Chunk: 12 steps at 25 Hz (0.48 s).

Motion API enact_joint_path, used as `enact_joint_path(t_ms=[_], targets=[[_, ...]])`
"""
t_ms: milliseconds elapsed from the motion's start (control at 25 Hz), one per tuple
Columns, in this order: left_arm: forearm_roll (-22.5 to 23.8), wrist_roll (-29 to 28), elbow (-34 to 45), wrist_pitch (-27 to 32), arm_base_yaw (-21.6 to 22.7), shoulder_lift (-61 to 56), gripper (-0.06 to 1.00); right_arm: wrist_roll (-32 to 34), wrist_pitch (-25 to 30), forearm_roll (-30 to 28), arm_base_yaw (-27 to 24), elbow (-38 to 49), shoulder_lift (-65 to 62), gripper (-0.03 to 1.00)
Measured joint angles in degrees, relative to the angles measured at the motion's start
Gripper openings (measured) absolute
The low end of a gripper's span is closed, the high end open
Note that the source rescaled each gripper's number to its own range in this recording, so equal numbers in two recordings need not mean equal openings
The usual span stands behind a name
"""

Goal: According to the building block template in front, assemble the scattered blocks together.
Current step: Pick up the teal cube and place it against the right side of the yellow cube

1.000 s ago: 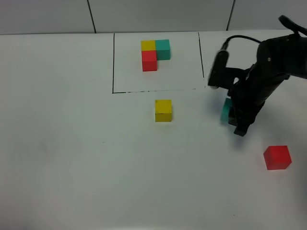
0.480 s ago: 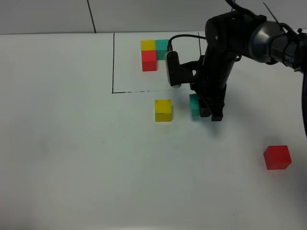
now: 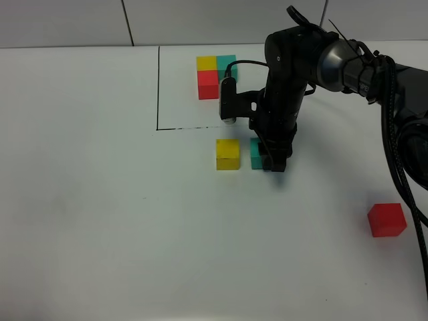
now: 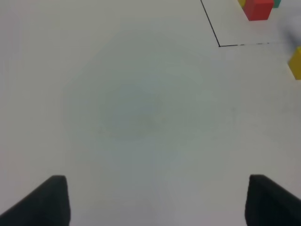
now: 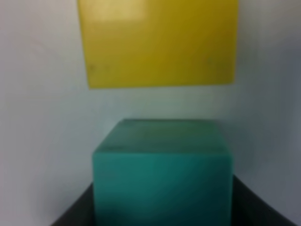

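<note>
The template [image 3: 216, 75] is a yellow, teal and red L inside the black drawn frame [image 3: 158, 87] at the back. The loose yellow cube [image 3: 227, 154] sits just in front of the frame. My right gripper [image 3: 267, 158] is shut on the teal cube [image 3: 256, 154] and holds it low, just right of the yellow cube with a small gap. The right wrist view shows the teal cube [image 5: 162, 172] between the fingers and the yellow cube [image 5: 157, 42] beyond it. The red cube [image 3: 386, 219] lies far right. My left gripper [image 4: 157, 193] is open and empty over bare table.
The right arm [image 3: 301, 60] reaches in from the right over the frame's right side, with a cable [image 3: 394, 154] trailing along the right edge. The left wrist view shows the frame corner [image 4: 219, 45] and the yellow cube's edge [image 4: 296, 62].
My right gripper has carried the teal cube leftward from the table's right side to a spot just right of the yellow cube. The yellow and red cubes have not moved.
</note>
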Motion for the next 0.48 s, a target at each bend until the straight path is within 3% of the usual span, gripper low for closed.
enact_joint_path(t_ms=[480], targets=[[0.0, 0.0, 0.0, 0.0, 0.0, 0.0, 0.7, 0.5, -1.5, 2.7, 0.5, -0.3, 1.4, 0.03]])
